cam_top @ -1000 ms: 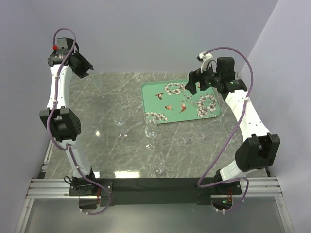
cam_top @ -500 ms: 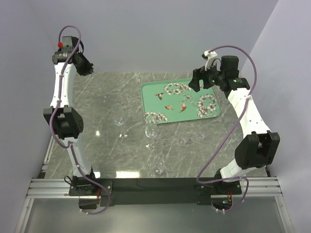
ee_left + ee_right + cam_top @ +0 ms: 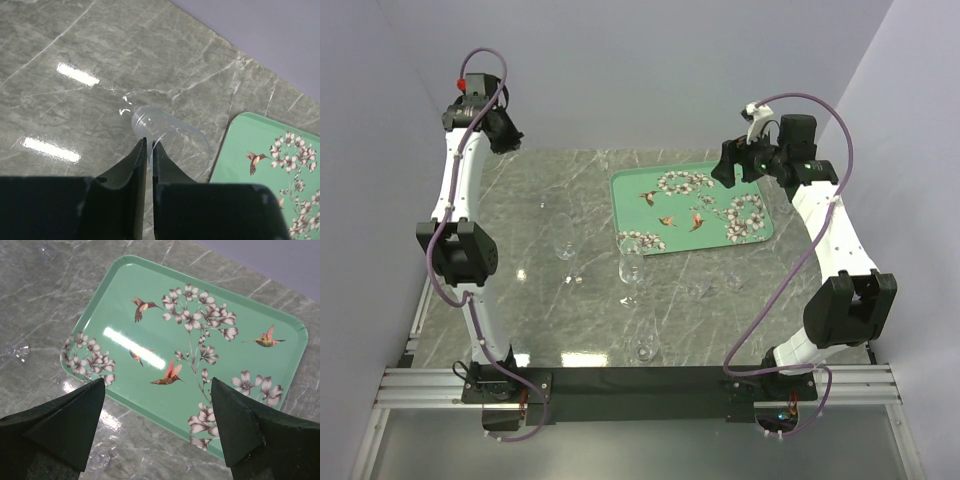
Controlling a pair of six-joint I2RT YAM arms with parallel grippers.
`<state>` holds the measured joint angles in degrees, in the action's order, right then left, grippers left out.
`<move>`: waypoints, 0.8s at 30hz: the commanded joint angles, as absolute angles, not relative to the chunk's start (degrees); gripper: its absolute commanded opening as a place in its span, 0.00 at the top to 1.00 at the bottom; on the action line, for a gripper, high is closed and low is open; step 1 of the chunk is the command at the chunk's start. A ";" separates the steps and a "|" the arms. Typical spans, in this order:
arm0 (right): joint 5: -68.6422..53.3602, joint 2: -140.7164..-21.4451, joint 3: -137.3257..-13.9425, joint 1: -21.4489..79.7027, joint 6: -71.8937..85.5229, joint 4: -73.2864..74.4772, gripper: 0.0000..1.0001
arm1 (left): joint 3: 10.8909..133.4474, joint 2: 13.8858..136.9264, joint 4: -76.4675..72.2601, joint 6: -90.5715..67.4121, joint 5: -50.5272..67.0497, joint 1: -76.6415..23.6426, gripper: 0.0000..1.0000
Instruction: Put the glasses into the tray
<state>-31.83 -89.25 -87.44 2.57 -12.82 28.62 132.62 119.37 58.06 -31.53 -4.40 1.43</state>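
One tray [image 3: 125, 300] is seen on the table [image 3: 520, 200], with at least four glasses [image 3: 631, 262] scattered beside it. Left jaws are closed on a clear glass; right jaws are spread wide over the tray

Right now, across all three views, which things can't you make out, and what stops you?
- Top view: the count of small clear drinking glasses; nearly see-through against the marble.
- Left wrist view: the teal flowered rectangular tray is cut off by the right edge.
- Right wrist view: one near corner of the tray, behind a black finger of the right gripper.
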 commanded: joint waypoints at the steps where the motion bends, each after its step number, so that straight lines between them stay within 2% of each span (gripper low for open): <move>1: -33.05 -89.12 -89.12 1.67 -11.78 26.98 0.08 | 132.28 114.35 54.41 -29.53 -3.69 0.44 1.00; 24: -34.01 -88.95 -88.33 0.62 -10.90 26.81 0.09 | 134.47 112.33 51.68 -27.16 -1.14 -5.01 1.00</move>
<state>-32.88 -89.25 -87.44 1.23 -11.53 28.53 131.39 117.12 56.38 -28.60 -2.15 -3.73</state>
